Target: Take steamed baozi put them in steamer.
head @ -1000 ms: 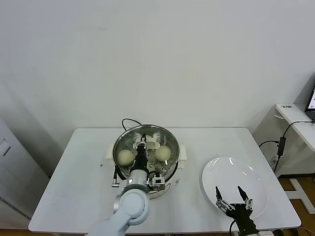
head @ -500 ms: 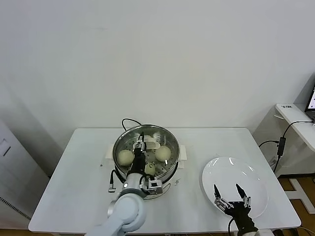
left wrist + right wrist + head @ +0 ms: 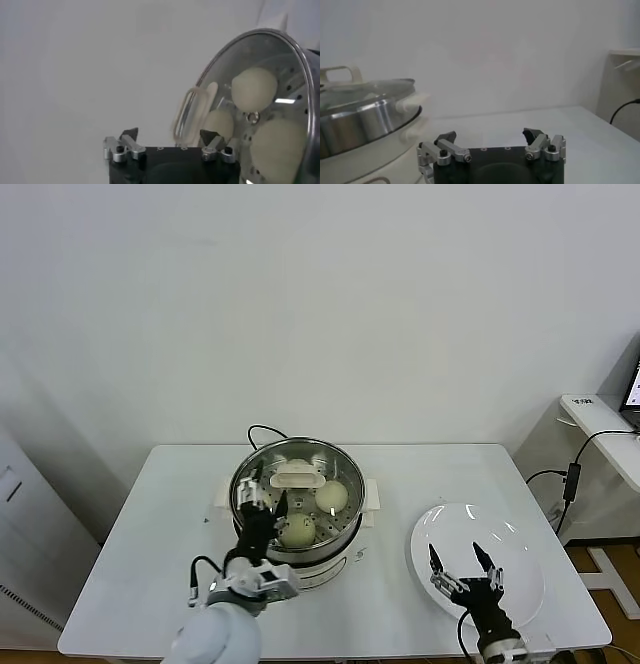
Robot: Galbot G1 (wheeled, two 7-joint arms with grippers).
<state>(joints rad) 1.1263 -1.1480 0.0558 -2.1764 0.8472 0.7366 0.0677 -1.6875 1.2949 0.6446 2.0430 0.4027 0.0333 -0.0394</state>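
Left gripper (image 3: 262, 494) withdrawn from steamer (image 3: 250, 474), jaws opened, baozi (image 3: 297, 530) released

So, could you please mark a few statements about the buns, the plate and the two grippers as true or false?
1. Baozi lie inside the steamer. True.
2. The white plate holds two buns. False: it is bare.
3. The left gripper grips a bun. False: it is open and holds nothing.
4. The right gripper is open over the plate. True.
5. The steamer stands on the floor. False: it stands on the white table.
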